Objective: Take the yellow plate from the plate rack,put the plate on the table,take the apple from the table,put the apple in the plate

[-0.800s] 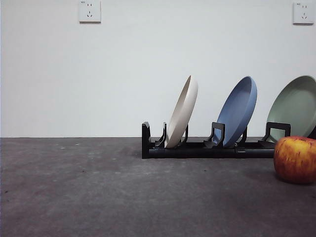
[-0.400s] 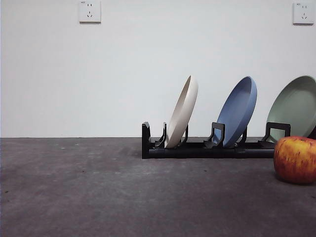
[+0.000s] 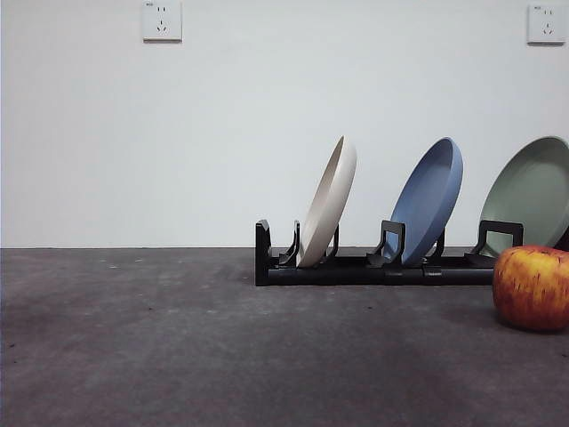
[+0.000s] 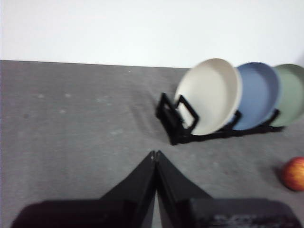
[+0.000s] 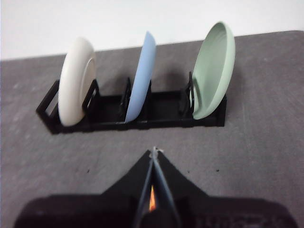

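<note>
The cream yellow plate (image 3: pixel 328 201) stands tilted in the leftmost slot of the black plate rack (image 3: pixel 356 267); it also shows in the left wrist view (image 4: pixel 209 95) and right wrist view (image 5: pixel 76 81). The red-and-yellow apple (image 3: pixel 533 286) sits on the dark grey table (image 3: pixel 178 338) at the right edge, in front of the rack, and shows in the left wrist view (image 4: pixel 294 173). My left gripper (image 4: pixel 155 154) is shut and empty, well short of the rack. My right gripper (image 5: pixel 154 152) is shut, above the table in front of the rack; a sliver of orange shows between its jaws.
A blue plate (image 3: pixel 431 206) stands in the rack's middle slot and a pale green plate (image 3: pixel 532 191) in the right one. A white wall with two sockets (image 3: pixel 161 20) backs the table. Neither arm shows in the front view.
</note>
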{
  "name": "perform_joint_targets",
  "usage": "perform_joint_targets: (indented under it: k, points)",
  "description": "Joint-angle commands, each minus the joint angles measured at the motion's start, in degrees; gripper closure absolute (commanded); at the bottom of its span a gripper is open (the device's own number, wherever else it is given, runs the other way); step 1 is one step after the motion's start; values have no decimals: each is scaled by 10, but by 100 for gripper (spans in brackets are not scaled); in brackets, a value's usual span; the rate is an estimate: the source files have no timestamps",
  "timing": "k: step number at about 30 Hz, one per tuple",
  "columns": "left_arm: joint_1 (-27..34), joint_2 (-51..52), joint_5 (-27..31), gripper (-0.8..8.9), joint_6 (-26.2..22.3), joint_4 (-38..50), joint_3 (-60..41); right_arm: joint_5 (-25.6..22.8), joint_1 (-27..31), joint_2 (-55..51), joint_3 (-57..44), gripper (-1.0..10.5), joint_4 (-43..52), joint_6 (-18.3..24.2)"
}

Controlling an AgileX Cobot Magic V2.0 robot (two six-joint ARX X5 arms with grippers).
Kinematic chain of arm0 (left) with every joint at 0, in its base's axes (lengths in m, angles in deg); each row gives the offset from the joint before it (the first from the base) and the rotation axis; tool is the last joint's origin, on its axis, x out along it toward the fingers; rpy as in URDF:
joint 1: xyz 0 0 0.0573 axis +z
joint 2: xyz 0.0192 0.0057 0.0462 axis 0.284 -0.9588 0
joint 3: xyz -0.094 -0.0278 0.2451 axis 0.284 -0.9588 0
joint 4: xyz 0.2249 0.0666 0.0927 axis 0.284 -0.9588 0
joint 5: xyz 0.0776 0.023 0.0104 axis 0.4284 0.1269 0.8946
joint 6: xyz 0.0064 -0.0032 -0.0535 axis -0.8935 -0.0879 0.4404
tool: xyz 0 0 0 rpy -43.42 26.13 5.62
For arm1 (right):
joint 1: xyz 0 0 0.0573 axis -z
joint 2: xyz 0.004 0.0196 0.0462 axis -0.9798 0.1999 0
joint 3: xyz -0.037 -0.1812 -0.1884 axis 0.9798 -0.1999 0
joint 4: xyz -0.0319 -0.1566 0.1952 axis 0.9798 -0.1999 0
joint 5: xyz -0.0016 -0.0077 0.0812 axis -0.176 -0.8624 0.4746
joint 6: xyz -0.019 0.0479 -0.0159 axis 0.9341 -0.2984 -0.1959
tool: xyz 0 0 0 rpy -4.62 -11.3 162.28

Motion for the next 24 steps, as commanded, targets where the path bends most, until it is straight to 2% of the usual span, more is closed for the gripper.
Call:
perform_joint_targets:
  k: [1,10,23,24]
  points:
    - [2,-16,-21,820,-13,-31,42,13,0,21,44,955,-35,21]
    - [-4,-63,-43,820,-45,-125,152,35,0,75,143,955,-125,49]
    - [-18,-67,-43,812,-54,-148,160,49,0,92,168,944,-169,66]
    - [-18,-68,-43,788,-54,-149,160,49,0,92,168,933,-169,66]
